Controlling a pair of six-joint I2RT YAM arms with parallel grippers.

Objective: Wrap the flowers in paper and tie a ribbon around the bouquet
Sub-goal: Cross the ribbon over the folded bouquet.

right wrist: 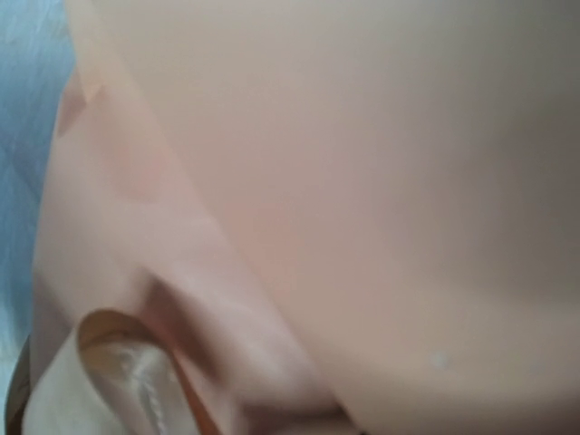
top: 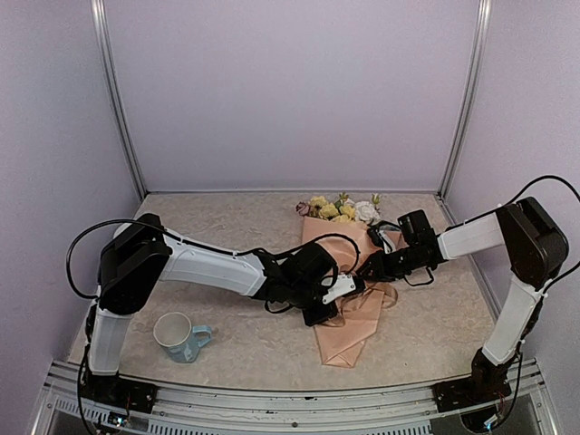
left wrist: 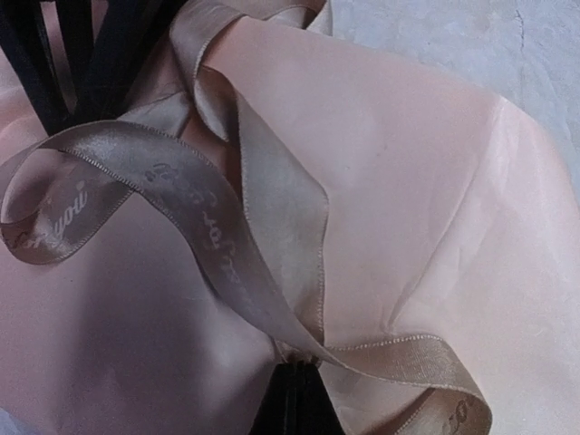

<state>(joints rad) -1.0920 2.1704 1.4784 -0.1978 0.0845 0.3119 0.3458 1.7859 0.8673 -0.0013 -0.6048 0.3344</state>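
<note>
We see a bouquet [top: 350,324] lying flat on the pale speckled counter [top: 227,227], roughly in the middle and a little to the right. Its bunch of yellow and white artificial flowers [top: 340,209] points toward the far wall. Its cone of thin peach-pink wrapping paper [left wrist: 435,181] narrows toward the near edge.

Both arms reach in over the middle of the cone, and their tips come close together there.

From the left wrist view, we see a flat tan-beige satin ribbon [left wrist: 272,199] with faint script lettering. It lies in loose loops across the paper. One loop curls out to the left, a strand runs up toward the top of the view, and another trails off at the lower right. These strands come together at the bottom centre, where the dark tips of the left hand [left wrist: 292,388] are pinched together on the ribbon, with no gap between them. Some dark bars cross the upper left corner of that view, and we cannot tell what they are.

The right hand [top: 373,268] rests against the right side of the wrapped cone. Its own camera is pressed so close that we see only blurred peach paper and a glossy curl of ribbon at the lower left. Its fingers do not show there, and from above they are too small to read; the hand is partly closed, but we cannot tell whether it is gripping anything.

A light blue ceramic mug with a white inside stands on the counter near the left arm's base, well apart from the bouquet.
</note>
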